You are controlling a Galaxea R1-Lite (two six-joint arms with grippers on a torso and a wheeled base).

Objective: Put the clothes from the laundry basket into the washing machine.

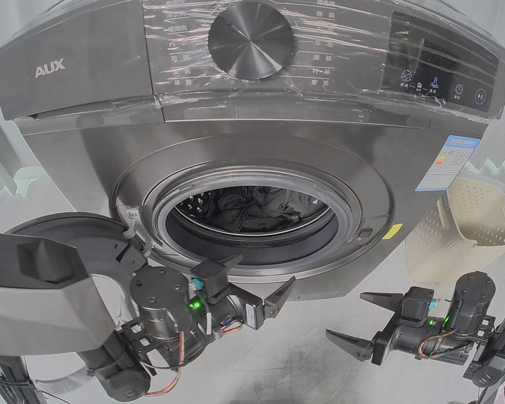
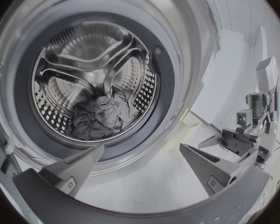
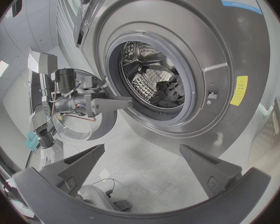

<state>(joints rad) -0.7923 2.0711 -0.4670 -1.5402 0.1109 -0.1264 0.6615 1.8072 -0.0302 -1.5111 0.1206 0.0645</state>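
Head view — clothes (image 1: 252,209) in drum (image 1: 192,204), beyond spread jaws

Floor survey: pale grey, smooth floor (image 1: 297,360); two items standing on it.
Grey front-loading washing machine (image 1: 252,136) stands directly on the floor, its round door (image 1: 78,232) swung open to the robot's left; cream perforated laundry basket (image 1: 477,225) stands on the floor just beside the machine's right front corner; contact between the two cannot be determined; faint dark scuffs mark the floor before the machine.
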